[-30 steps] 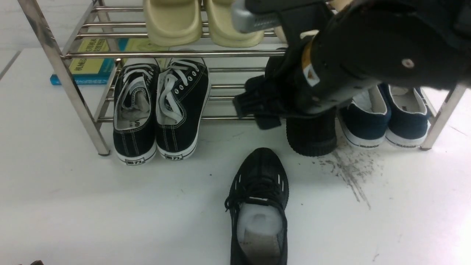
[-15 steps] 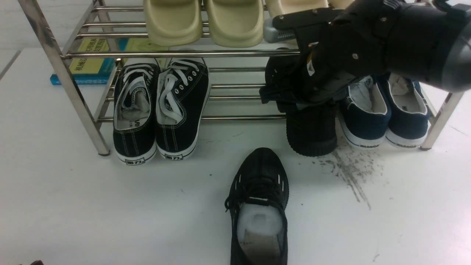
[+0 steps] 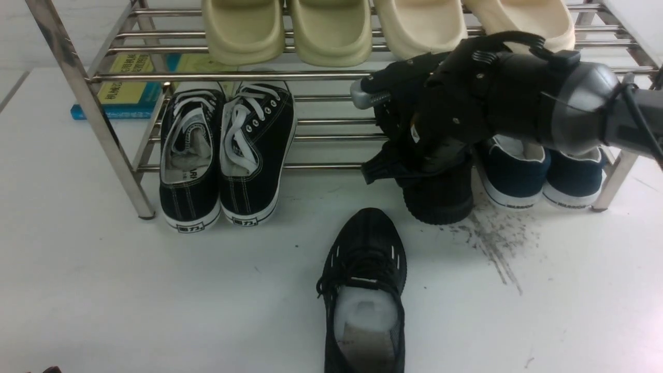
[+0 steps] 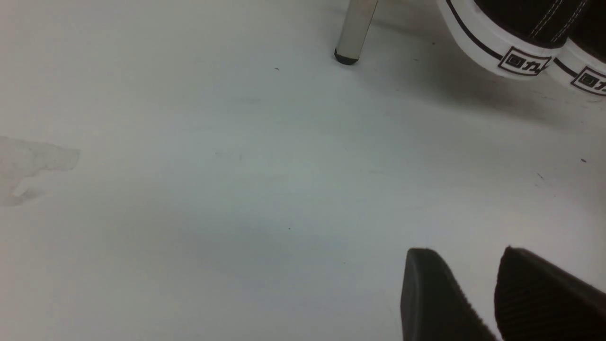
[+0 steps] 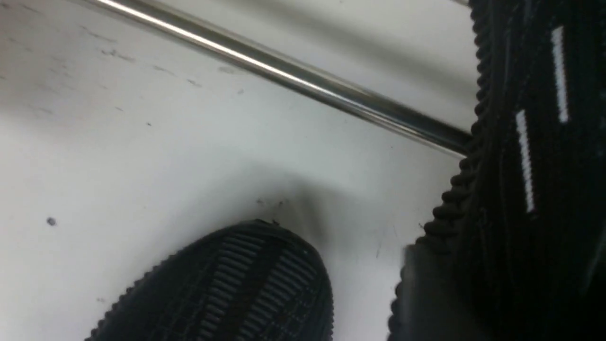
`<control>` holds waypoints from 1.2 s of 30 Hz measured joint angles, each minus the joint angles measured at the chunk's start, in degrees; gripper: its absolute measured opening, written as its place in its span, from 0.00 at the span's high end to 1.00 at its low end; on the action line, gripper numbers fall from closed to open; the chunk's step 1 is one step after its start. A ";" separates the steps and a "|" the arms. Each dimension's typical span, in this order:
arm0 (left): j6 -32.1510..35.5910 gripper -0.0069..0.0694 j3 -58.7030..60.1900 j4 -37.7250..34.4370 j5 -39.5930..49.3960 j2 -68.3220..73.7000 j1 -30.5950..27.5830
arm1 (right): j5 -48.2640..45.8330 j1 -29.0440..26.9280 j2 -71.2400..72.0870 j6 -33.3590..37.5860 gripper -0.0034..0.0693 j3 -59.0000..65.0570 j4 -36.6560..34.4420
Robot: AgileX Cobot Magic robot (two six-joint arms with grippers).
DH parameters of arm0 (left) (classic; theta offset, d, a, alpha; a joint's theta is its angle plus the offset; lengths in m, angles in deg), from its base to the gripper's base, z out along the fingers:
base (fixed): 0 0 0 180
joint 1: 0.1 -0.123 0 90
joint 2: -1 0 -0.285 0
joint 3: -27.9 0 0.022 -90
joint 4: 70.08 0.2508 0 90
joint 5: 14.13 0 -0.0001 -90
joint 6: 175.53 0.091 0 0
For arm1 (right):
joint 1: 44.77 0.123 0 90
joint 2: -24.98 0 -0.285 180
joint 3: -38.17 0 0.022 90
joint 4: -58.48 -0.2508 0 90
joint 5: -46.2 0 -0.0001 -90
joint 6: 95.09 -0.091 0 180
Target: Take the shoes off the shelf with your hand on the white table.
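One black mesh shoe lies on the white table in front of the shelf, toe toward it. Its toe also shows in the right wrist view. The other shoe rests on the lower tier, heel hanging over the front bar. My right gripper reaches in from the right and is shut on this shoe; one finger presses its sole edge, the other is hidden. My left gripper hovers open over bare table, nothing between its fingers.
Black canvas sneakers with white laces sit on the lower tier's left, navy slip-ons on its right. Cream slippers fill the upper tier. Books lie behind the rack. A grey scuff marks the table. A shelf leg stands near my left gripper.
My right arm has dropped lower and its jaws have closed on the shelf shoe. That shoe's heel has slid slightly toward the front. The shoe on the table has not moved.
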 joint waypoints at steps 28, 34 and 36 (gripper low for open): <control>0.00 0.59 0.00 0.00 0.00 0.00 0.00 | -27.23 17.73 22.84 4.19 0.95 0.78 -9.44; 0.00 0.59 0.00 0.00 0.00 0.00 0.00 | -26.88 22.02 27.53 -3.53 0.95 8.21 -8.40; 0.00 0.59 0.00 0.00 0.00 0.00 0.00 | -26.60 23.45 28.96 -7.31 0.94 12.86 -7.70</control>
